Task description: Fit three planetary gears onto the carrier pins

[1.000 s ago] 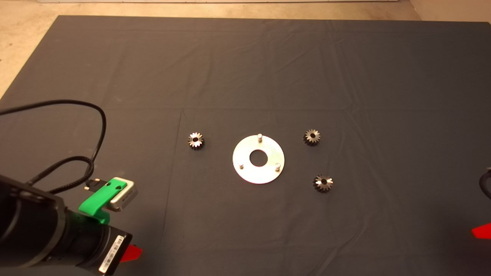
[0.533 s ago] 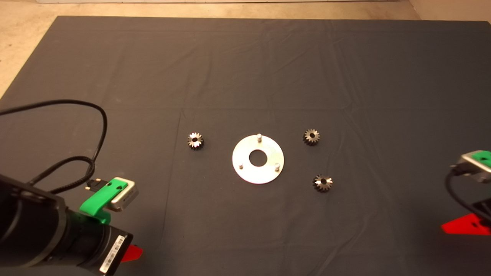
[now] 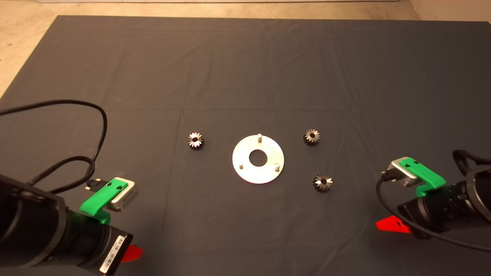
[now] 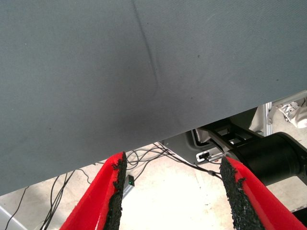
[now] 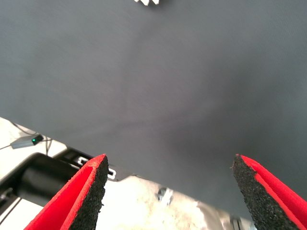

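A round silver disc (image 3: 258, 159) lies flat in the middle of the dark mat (image 3: 245, 69). It has a big hole in the middle. Three little carrier pins stand up on it: one at 12 o'clock (image 3: 259, 136), one at about 8 o'clock (image 3: 241, 166) and one at about 4 o'clock (image 3: 277, 166). All three pins are bare.

The three planetary gears lie flat on the mat around the disc, and none of them touches it. One gear (image 3: 195, 140) sits near the disc at 9 o'clock. A second gear (image 3: 312, 136) sits at about 2 o'clock from the disc. The third gear (image 3: 323, 183) sits at about 4 o'clock from the disc.

The left gripper (image 4: 170, 189) waits over the mat's near left corner, well apart from the gears. Its two red fingers (image 4: 108, 191) are spread apart and hold nothing. A black cable (image 3: 98, 115) loops above the mat beside that arm.

The right gripper (image 5: 168, 189) is above the mat's near right side, at about 4 o'clock from the third gear. Its red fingers (image 5: 81, 191) are spread wide and hold nothing. In the right wrist view, a bit of a toothed gear (image 5: 146, 2) peeks in at the edge.
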`<state>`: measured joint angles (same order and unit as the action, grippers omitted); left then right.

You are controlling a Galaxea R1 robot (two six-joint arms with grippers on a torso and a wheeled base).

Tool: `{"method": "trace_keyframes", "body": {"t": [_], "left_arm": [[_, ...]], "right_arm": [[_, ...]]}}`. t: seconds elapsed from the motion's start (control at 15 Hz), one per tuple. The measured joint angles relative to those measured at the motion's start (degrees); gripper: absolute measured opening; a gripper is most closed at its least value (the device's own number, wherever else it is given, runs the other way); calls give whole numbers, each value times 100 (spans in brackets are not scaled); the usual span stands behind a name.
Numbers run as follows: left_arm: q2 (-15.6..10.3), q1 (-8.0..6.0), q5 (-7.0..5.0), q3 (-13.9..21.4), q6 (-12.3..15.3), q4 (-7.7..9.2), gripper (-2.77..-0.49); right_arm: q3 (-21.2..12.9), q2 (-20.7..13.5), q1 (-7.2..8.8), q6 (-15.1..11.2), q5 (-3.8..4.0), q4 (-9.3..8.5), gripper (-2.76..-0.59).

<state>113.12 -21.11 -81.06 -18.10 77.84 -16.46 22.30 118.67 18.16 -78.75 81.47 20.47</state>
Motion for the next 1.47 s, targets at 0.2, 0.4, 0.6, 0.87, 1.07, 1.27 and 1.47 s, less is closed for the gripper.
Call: {"method": "trace_keyframes", "body": {"t": [0.2, 0.4, 0.6, 0.87, 1.07, 1.27, 1.47], "left_arm": [[-10, 0, -1, 0, 17, 0, -195], [-7, 0, 7, 0, 84, -2, -195], [-9, 0, 5, 0, 102, 0, -195], [-8, 0, 5, 0, 102, 0, -195], [-7, 0, 7, 0, 105, 0, -195], [-7, 0, 5, 0, 105, 0, -195], [3, 0, 5, 0, 105, 0, -195]], "right_arm": [[289, 561, -157, -2, -74, 198, -144], [639, 793, -182, -2, -72, 262, -144], [821, 795, -182, 104, -63, 264, -144], [1152, 799, -184, 437, -57, 285, -144], [1290, 951, -279, 550, -45, 292, -144], [1457, 1279, -375, 571, -67, 292, -144], [1688, 1498, -480, 588, -62, 446, -144]]}}
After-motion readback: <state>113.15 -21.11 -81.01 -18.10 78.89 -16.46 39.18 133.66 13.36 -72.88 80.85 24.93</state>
